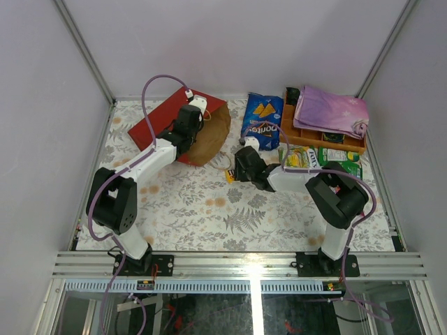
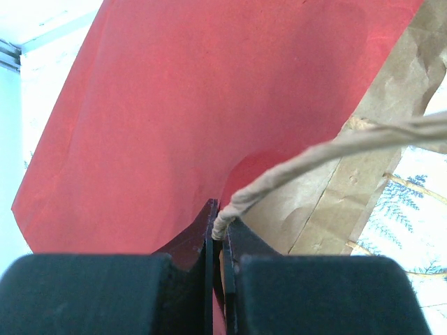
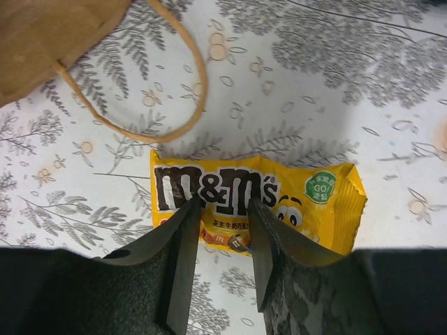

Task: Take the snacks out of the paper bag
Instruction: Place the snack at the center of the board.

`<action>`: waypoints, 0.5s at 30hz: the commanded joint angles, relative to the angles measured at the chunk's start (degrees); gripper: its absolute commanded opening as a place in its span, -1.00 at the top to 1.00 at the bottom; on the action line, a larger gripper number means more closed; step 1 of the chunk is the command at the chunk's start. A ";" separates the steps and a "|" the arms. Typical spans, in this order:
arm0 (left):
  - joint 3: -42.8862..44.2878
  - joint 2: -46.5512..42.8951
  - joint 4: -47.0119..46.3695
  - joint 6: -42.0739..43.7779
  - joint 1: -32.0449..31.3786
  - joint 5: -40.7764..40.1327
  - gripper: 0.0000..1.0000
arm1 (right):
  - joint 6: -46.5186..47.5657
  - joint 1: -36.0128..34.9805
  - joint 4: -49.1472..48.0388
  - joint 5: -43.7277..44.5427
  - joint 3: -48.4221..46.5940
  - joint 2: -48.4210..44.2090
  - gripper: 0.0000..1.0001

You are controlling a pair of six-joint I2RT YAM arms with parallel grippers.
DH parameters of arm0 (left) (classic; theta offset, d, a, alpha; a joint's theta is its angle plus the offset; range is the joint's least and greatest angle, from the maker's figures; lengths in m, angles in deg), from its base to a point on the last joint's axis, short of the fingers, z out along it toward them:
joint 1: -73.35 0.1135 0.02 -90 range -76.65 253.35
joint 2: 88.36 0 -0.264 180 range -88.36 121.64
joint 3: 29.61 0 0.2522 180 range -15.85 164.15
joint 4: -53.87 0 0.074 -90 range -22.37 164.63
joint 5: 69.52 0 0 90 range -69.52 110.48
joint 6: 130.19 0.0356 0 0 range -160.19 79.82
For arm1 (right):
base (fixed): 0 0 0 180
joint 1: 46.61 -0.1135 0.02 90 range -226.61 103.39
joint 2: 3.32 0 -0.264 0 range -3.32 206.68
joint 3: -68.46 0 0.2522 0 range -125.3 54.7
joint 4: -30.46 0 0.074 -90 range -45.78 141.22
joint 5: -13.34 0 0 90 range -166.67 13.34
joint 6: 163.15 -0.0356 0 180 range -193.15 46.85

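Observation:
The red paper bag [image 1: 164, 120] lies on its side at the back left, its brown mouth [image 1: 211, 134] facing right. My left gripper [image 2: 221, 222] is shut on the bag's string handle [image 2: 335, 146] at the rim of the red bag [image 2: 209, 91]. My right gripper [image 3: 222, 204] is open, its jaws standing apart just over a small yellow M&M's pack [image 3: 307, 202] that lies flat on the table in front of the bag's mouth [image 1: 229, 175]. A blue Doritos bag [image 1: 262, 117] lies at the back centre. Green candy packs [image 1: 339, 158] lie at the right.
An orange wooden tray [image 1: 307, 134] with a folded purple cloth [image 1: 330, 108] on it stands at the back right. The bag's other string handle [image 3: 188, 84] loops on the table just beyond the yellow pack. Grey walls close in the table.

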 commanded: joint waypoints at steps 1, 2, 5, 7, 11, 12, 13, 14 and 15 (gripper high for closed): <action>1.21 0.16 0.40 -0.55 -0.34 -1.08 1.00 | -1.87 2.33 7.03 6.10 4.05 -2.01 0.19; 1.08 -0.02 0.40 -0.66 -0.29 -1.09 1.00 | -2.76 3.19 7.24 6.46 4.55 -2.59 0.19; 0.90 -0.34 0.31 -0.76 -0.38 -0.97 1.00 | -4.71 7.47 7.74 7.24 5.93 -3.99 0.20; 0.91 -0.36 0.29 -0.75 -0.34 -0.76 1.00 | -4.95 9.88 7.85 7.13 6.21 -4.66 0.19; 0.99 -0.09 0.24 -0.66 -0.33 -0.90 1.00 | -5.32 12.82 7.43 7.49 4.87 -5.00 0.19; 0.99 -0.09 0.24 -0.68 -0.33 -0.95 1.00 | -5.11 13.04 6.91 7.21 4.38 -4.86 0.19; 1.03 -0.09 0.22 -0.65 -0.38 -0.95 1.00 | -4.84 13.23 6.40 7.16 3.69 -4.57 0.18; 1.01 -0.09 0.27 -0.67 -0.43 -0.87 1.00 | -4.52 13.33 6.09 7.14 2.76 -4.10 0.18; 1.03 -0.09 0.30 -0.65 -0.42 -0.90 1.00 | -4.38 13.34 6.22 6.99 1.70 -3.62 0.18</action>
